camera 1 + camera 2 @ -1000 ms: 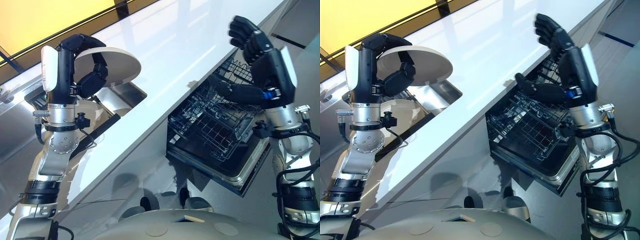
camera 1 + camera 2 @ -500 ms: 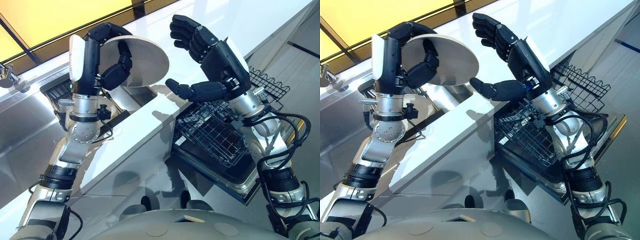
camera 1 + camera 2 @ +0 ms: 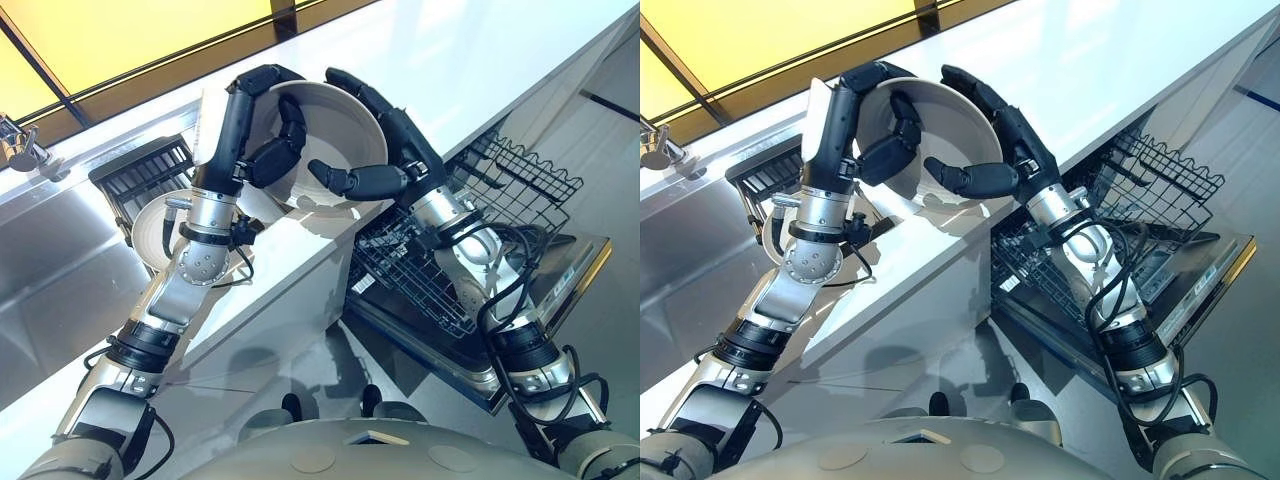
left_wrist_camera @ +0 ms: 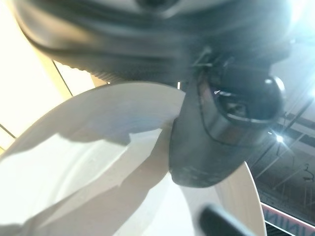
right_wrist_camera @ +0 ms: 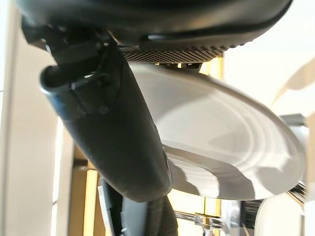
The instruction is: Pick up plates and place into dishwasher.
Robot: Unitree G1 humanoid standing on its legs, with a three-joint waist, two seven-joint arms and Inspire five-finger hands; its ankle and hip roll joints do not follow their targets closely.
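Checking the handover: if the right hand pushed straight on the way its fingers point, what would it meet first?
Almost certainly the plate: the right hand already curls round its rim, with the left hand gripping the far side just beyond.

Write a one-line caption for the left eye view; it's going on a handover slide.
The left hand grips one white plate, the right hand not yet closed on it, above the counter, beside the open dishwasher rack.

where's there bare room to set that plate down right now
The white counter is bare beyond the two hands, toward its far end. The dishwasher rack looks empty too. It is crowded at the sink, where another plate sits. The left hand grips the plate; the right hand is not yet closed on it.
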